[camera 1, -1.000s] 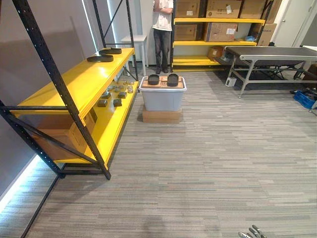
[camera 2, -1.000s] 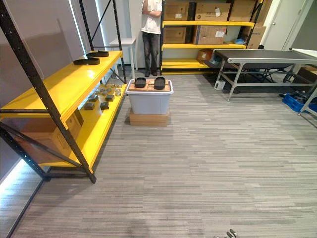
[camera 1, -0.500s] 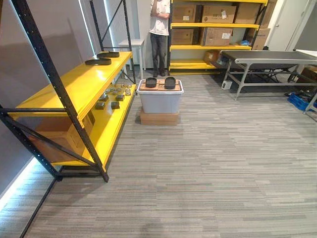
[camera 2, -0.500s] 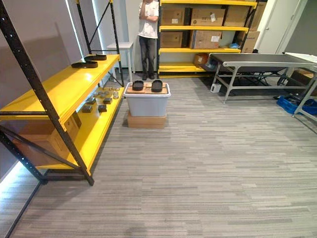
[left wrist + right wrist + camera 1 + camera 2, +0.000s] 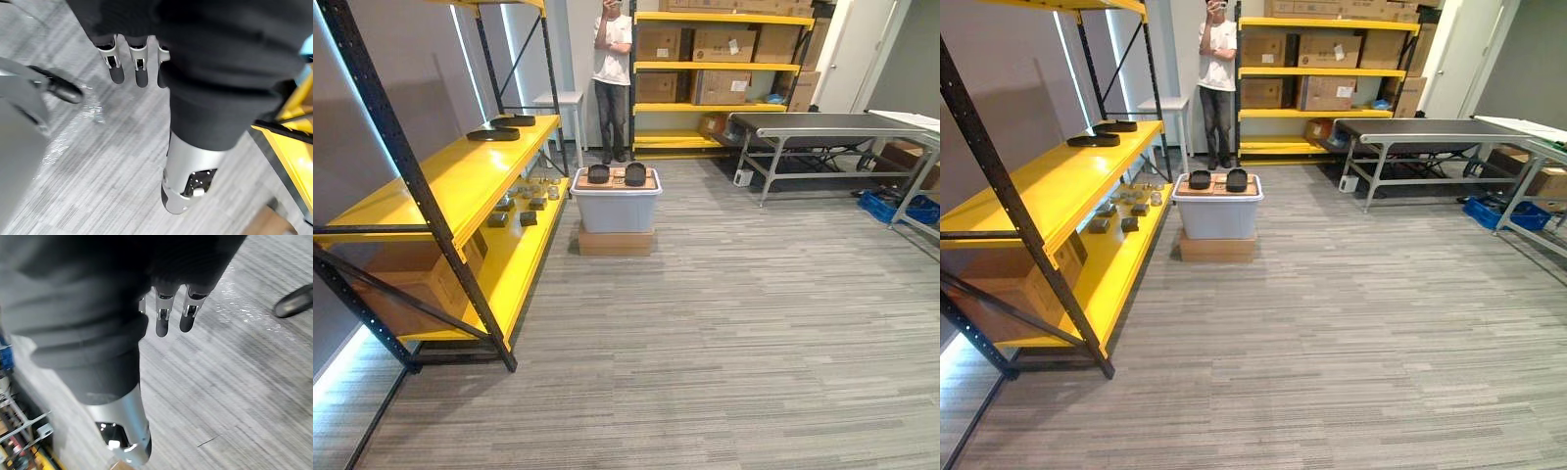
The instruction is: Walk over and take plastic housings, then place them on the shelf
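- Left eye view: two plastic housings are being shown side by side, the left housing (image 5: 598, 173) and the right housing (image 5: 635, 173). They are dark, rounded and low, and are resting on a brown cardboard sheet (image 5: 616, 183).
- The sheet is being carried on a grey plastic bin (image 5: 615, 204), which is standing on a flat cardboard box (image 5: 615, 242) on the floor, just beside the yellow shelf (image 5: 460, 171).
- The shelf's smooth, glossy boards are being held in a black perforated metal frame. Two flat dark oval pieces (image 5: 493, 134) are lying at the far end of its upper board, and small dark parts (image 5: 524, 203) are lying scattered on the lower one.
- Right eye view: a person (image 5: 1216, 83) is standing behind the bin. Beside the person, a second yellow rack (image 5: 1322, 70) is being loaded with cardboard cartons.
- A long metal-legged worktop (image 5: 1430, 127) is standing to the right, with a blue crate (image 5: 1494, 211) near it. The striped grey carpet floor (image 5: 1332, 343) is being shown across the foreground.
- Left wrist view: the left hand (image 5: 139, 66) is being held open, its fingers hanging straight over the carpet. Nothing is being gripped or touched.
- Right wrist view: the right hand (image 5: 164, 320) is likewise being held open, its fingers straight above the carpet and holding nothing.
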